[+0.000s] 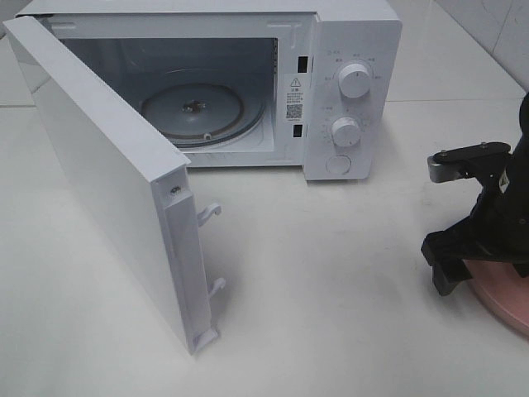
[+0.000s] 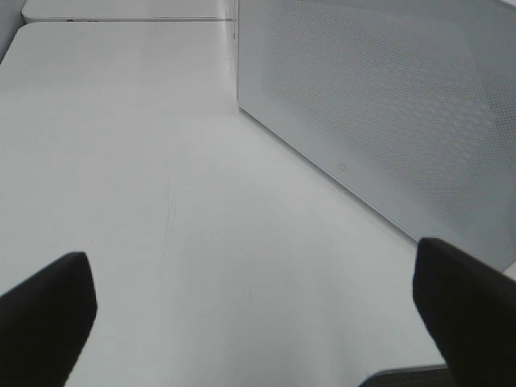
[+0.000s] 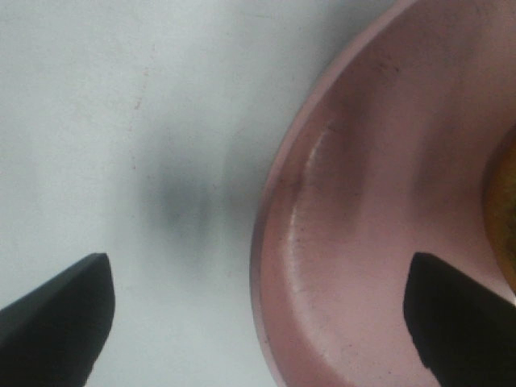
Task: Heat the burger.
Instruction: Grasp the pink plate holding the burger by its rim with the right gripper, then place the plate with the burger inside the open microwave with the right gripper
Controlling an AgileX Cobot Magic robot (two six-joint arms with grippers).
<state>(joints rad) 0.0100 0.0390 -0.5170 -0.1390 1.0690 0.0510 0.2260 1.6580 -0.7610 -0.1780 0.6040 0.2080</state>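
White tabletop (image 1: pixel 331 289), matte and faintly scuffed, with pale wall tiles showing at the far right corner. White microwave (image 1: pixel 347 50) stands at the back. Its door (image 1: pixel 107 165) is swung fully open toward the left side and its latch hooks point out over the table. Cavity lit and bare apart from the glass turntable (image 1: pixel 202 112), which sits flat on its hub. Control panel on the right of the cavity has an upper knob (image 1: pixel 355 80), a lower knob (image 1: pixel 345 131) and a round button (image 1: pixel 338 164) below them. Pink plate (image 1: pixel 500 302) lies at the right edge of the high view, well apart from the oven and mostly covered by the right arm. Right gripper (image 3: pixel 258 318) hangs low over the plate's rim with its jaws spread wide and nothing between them. One finger is above bare table, the other above the plate's inner slope (contact with the plate cannot be told). The burger (image 3: pixel 504 210) shows only as a golden-orange sliver at the edge of the right wrist view. It sits on the plate beyond the far finger, outside the jaws. In the high view it is hidden. Left gripper (image 2: pixel 258 318) is out of the high view. Its own camera shows both fingers set wide over empty table and gripping nothing, with a white dotted panel of the microwave standing near ahead.
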